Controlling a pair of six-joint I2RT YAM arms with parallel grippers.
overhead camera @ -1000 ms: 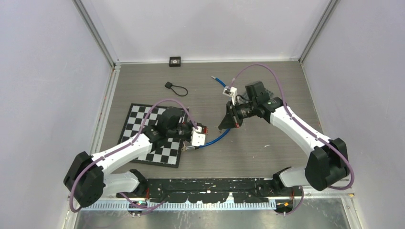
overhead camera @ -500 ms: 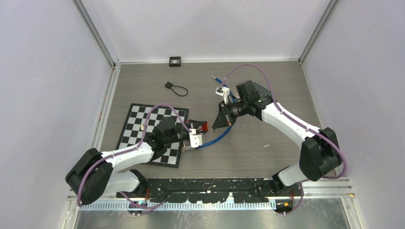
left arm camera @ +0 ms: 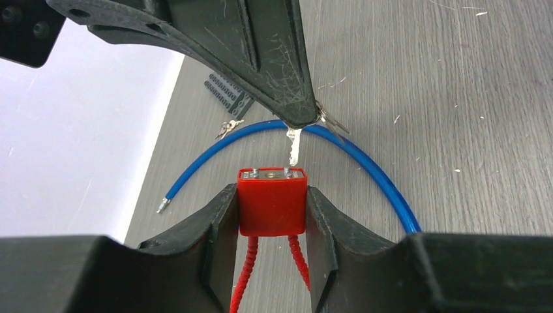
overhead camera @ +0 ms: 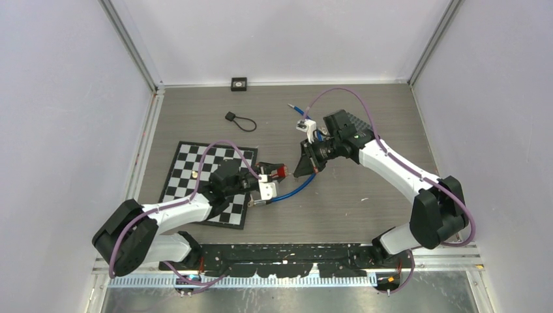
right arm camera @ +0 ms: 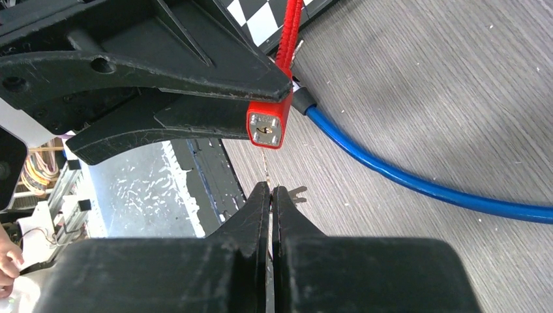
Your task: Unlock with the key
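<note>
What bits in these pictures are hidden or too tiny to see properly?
- Tip of the key: left wrist view, too small to tell if it is inside the red lock.
- Key's head: both wrist views, hidden inside the right pincer.
- Red cable: left wrist view, cut off by the bottom edge.

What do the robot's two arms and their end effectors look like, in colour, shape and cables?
The left arm and right arm have white shells with black joints. A purple cable loops along each. The left end effector and right end effector are black, each with two flat, tapering fingers, finely scratched.
</note>
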